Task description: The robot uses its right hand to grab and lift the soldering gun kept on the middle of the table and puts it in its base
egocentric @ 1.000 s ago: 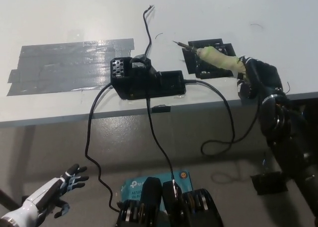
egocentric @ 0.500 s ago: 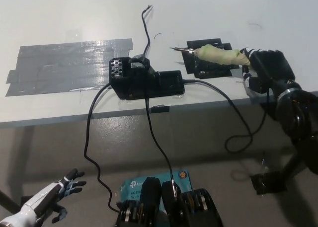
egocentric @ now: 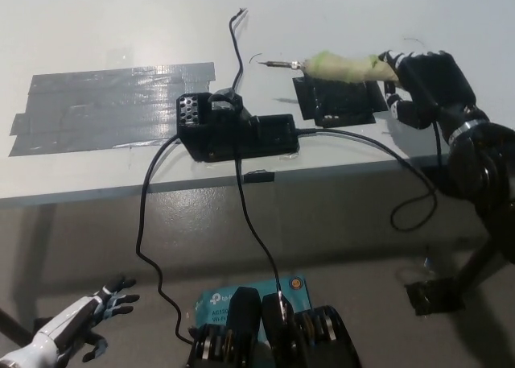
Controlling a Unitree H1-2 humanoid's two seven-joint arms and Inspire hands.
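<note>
The soldering gun [egocentric: 338, 64] has a pale green handle and a thin metal tip pointing left. My black right hand [egocentric: 425, 82] is shut on the handle's right end and holds it level above a flat black pad [egocentric: 336, 102] on the white table [egocentric: 121, 30]. The black base [egocentric: 229, 126] with its holder stands at the table's front middle, left of the gun. A black cable [egocentric: 378, 146] runs from the base toward the held gun. My white left hand [egocentric: 80, 324] rests open at the lower left, below the table.
A wide patch of grey tape [egocentric: 105, 106] covers the table's left part. Black cables [egocentric: 153, 223] hang over the front edge [egocentric: 338, 171] down to the floor. Another thin cable [egocentric: 235, 42] runs back from the base.
My right hand has lifted the soldering gun off the black pad and carried it up and back; the tip now points level to the left. The hanging cable has swung right.
</note>
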